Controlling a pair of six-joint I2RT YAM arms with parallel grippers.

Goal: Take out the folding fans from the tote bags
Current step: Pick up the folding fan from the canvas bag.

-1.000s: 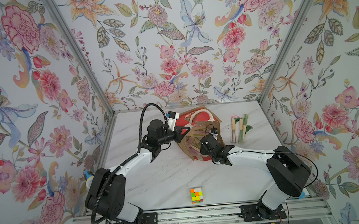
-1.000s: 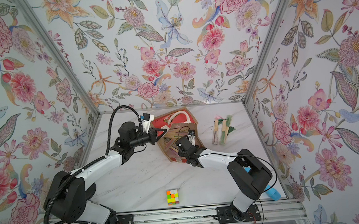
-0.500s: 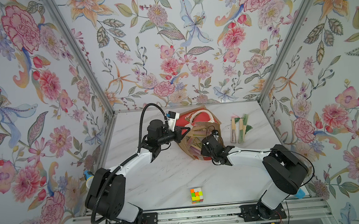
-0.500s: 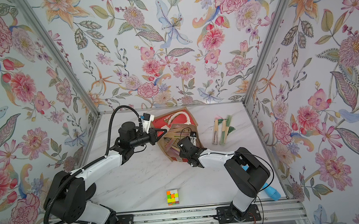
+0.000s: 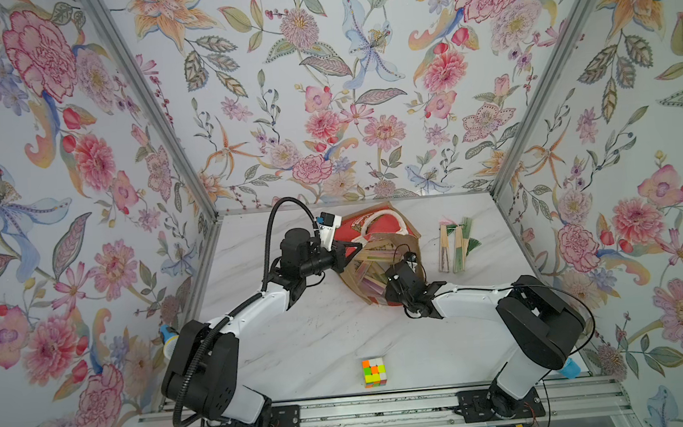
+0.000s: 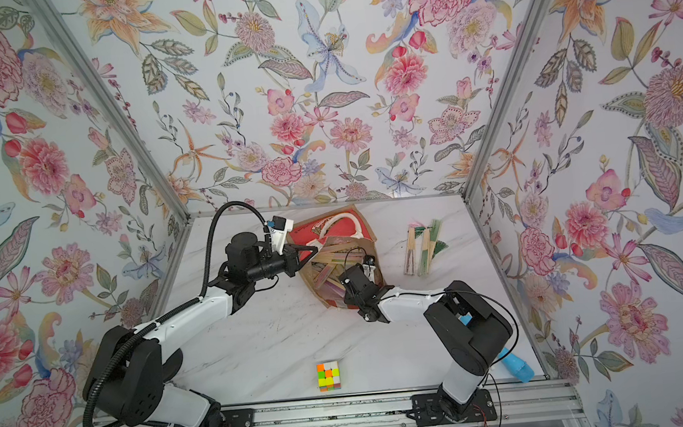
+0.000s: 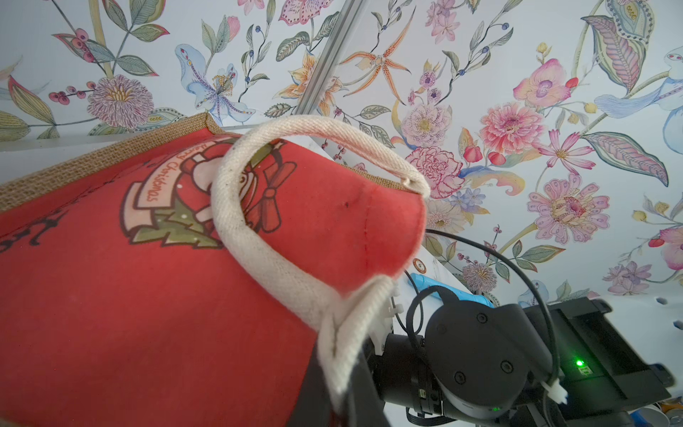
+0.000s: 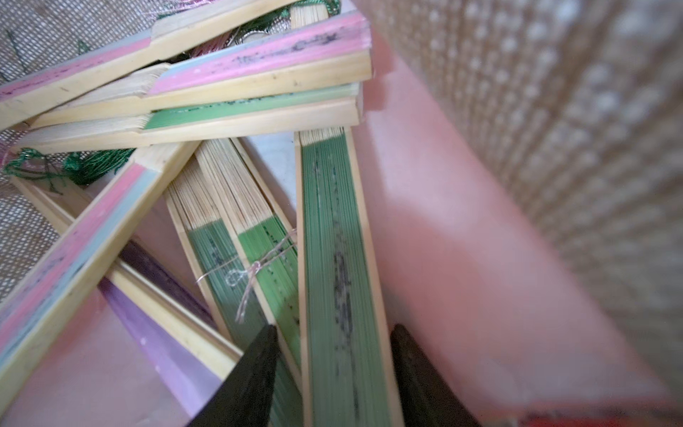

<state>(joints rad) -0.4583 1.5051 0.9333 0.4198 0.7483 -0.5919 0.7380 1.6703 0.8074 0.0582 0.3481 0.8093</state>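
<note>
Top views: my left gripper [image 5: 354, 247] is closed tight on the white handle's base on the tote bag [image 5: 374, 224], holding its mouth open. Arm and bag sit where they were a second ago. My right gripper [image 5: 391, 279] is nose-down in the bag mouth among the folding fans [image 5: 370, 262]. The wrist is about where it was, the elbow has shifted slightly. The fans on the table [image 6: 422, 250] lie side by side just right of the bag, and the colour cube [image 5: 374, 372] sits near the front edge of the table [image 5: 300, 343] — neither has moved.

Left wrist: the bag's red printed panel fills the view. The white handle [image 7: 229, 207] loops over it, its base running down to my closed jaws.

Right wrist: jaws apart, straddling one green fan [image 8: 340, 258] that lies along the bag's lining [image 8: 462, 240]. One fingertip [image 8: 417, 377] is right against its edge, the other overlaps the next green fan — not clamped. The other fans are piled crosswise behind.
</note>
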